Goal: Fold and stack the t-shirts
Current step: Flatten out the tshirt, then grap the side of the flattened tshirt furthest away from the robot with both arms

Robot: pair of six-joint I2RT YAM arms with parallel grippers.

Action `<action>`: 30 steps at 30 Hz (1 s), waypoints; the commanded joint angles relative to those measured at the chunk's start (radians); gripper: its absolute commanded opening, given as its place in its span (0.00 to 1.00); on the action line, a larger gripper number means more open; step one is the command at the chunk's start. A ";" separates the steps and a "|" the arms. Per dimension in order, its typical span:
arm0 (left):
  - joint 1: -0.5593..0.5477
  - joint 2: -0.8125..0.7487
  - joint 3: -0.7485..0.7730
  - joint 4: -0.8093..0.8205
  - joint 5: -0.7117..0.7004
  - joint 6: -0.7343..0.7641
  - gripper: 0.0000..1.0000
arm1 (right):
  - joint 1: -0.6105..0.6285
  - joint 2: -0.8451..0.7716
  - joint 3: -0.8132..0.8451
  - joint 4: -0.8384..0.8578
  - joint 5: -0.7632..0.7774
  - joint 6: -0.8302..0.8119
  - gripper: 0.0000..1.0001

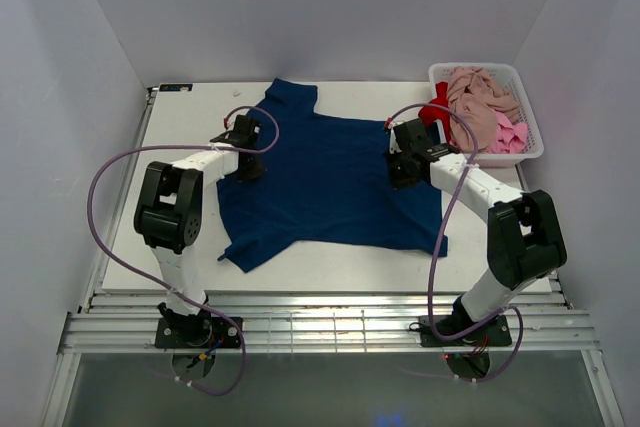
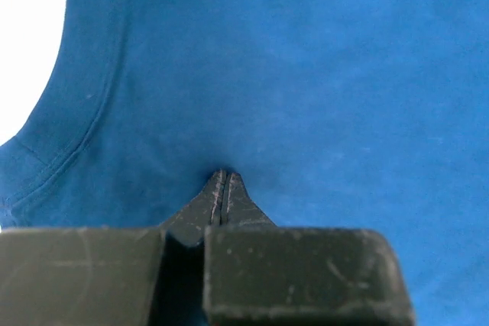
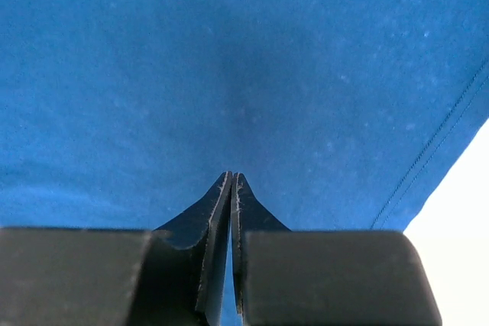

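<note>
Navy t-shirt on white table, lying under left tool and right tool.

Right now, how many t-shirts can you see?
4: a navy t-shirt spread on the table; a red one, a dusty-pink one and a bright pink one bunched in the basket. More may hide underneath.

Soft overhead light is falling evenly, leaving only faint shadows on the white table. In the wrist views the bare table is blowing out white, and the t-shirt is reading soft, slightly blurred.
</note>
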 commanded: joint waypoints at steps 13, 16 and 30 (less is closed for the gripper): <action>0.111 -0.080 -0.165 -0.112 -0.006 -0.068 0.00 | 0.002 -0.249 -0.111 0.010 0.005 0.029 0.08; 0.114 -0.120 -0.190 -0.107 0.009 -0.076 0.00 | 0.002 -0.302 -0.119 -0.007 0.014 0.037 0.08; 0.074 -0.234 0.011 0.234 0.072 0.054 0.05 | -0.024 -0.027 0.159 0.098 0.105 -0.004 0.48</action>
